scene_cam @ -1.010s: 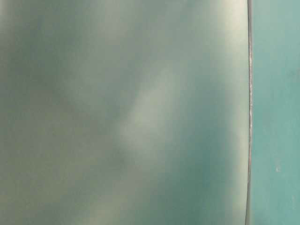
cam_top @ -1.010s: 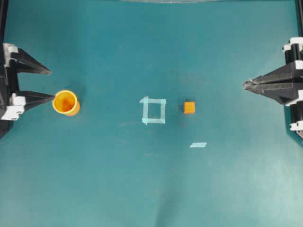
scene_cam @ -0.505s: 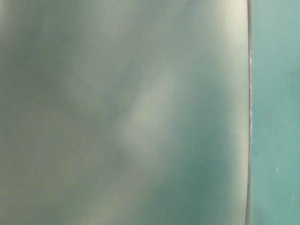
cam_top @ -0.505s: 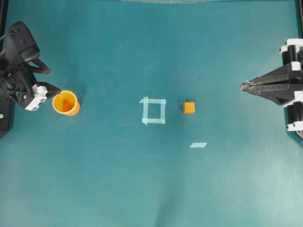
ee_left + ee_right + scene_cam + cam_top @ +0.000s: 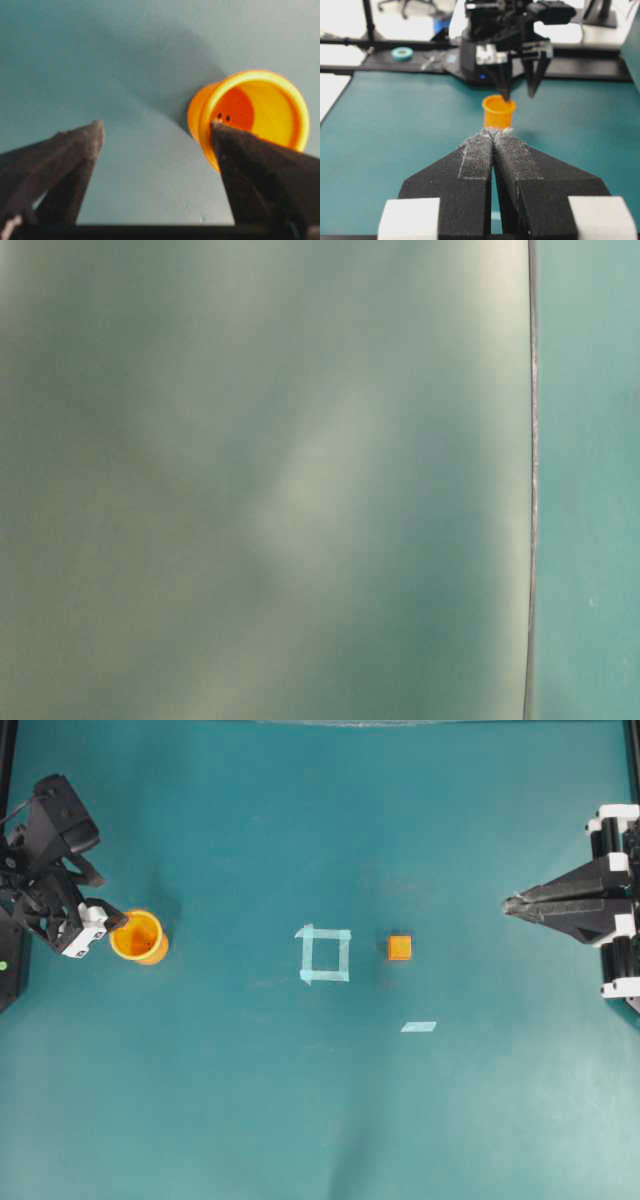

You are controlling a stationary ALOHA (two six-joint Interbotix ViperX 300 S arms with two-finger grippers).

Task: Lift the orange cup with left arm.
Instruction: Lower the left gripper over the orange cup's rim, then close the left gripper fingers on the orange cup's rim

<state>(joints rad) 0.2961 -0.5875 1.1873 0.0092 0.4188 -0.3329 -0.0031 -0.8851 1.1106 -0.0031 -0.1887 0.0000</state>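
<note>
The orange cup (image 5: 138, 935) stands upright at the far left of the teal table. My left gripper (image 5: 105, 898) is open and tilted down just left of it. In the left wrist view the cup (image 5: 260, 107) sits behind the right fingertip (image 5: 222, 137), which overlaps its near rim; the gap of the gripper (image 5: 156, 125) holds only bare table. The right wrist view shows the cup (image 5: 499, 112) with one left finger just over its rim and the other beside it. My right gripper (image 5: 508, 904) is shut and empty at the far right, also seen in its own view (image 5: 493, 132).
A small orange cube (image 5: 400, 947) sits right of a pale tape square (image 5: 325, 954) at mid-table. A tape strip (image 5: 419, 1026) lies below the cube. The table-level view is a blur showing nothing usable.
My left gripper has come lower and tipped more steeply down, and its lower finger has come up against the cup's rim. The right gripper has crept slightly left.
</note>
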